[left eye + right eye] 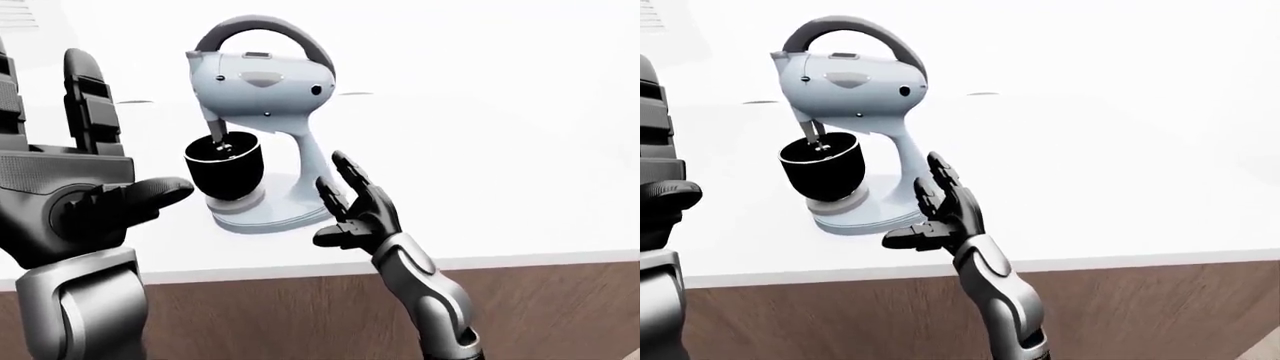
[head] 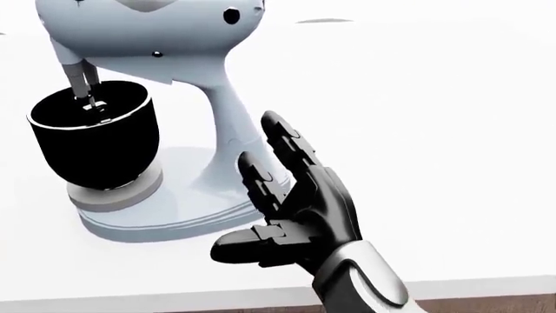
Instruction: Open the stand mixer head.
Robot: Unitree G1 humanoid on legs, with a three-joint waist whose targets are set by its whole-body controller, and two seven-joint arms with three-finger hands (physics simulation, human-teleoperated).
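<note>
Stand mixers: one, a pale stand mixer [image 1: 262,112] on the counter [image 1: 480,165].
Mixer heads: one mixer head [image 1: 258,79] with one dark arched handle [image 1: 268,31] over it.
Bowls: one black bowl [image 1: 225,165] on the mixer's base.
Beaters: one beater [image 2: 87,88] reaching into the bowl.
Counters: one, white on top with a wood-toned face.
Robot hands: two, a left hand [image 1: 70,202] and a right hand [image 2: 300,208].
Fingers: three fingers [image 2: 278,140] on each hand, six in all.
</note>
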